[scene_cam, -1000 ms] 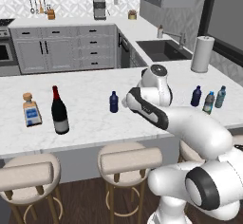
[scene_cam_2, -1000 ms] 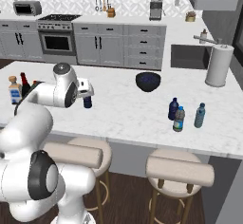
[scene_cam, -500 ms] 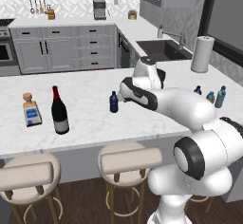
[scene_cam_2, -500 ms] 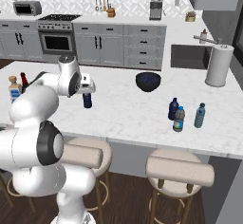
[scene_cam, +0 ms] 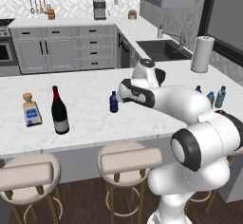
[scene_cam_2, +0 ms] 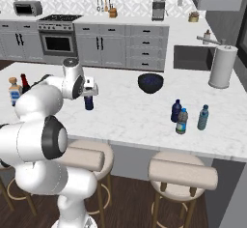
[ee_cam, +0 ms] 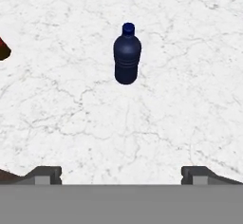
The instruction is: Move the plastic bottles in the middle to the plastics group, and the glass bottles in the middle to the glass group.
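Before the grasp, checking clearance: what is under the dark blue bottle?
The dark blue bottle stands upright on bare white marble counter; the patch beneath its base is covered.

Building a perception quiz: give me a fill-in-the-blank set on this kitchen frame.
1. The gripper is ____, holding nothing.
2. The small dark blue bottle stands ____ on the island counter.
3. The wine bottle has a ____ neck.
4. The paper towel roll stands beside the ____.

Missing: open; upright; red; sink

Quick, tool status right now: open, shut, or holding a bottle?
Tool: open and empty, aimed at the dark blue bottle standing upright on the counter, not touching it.
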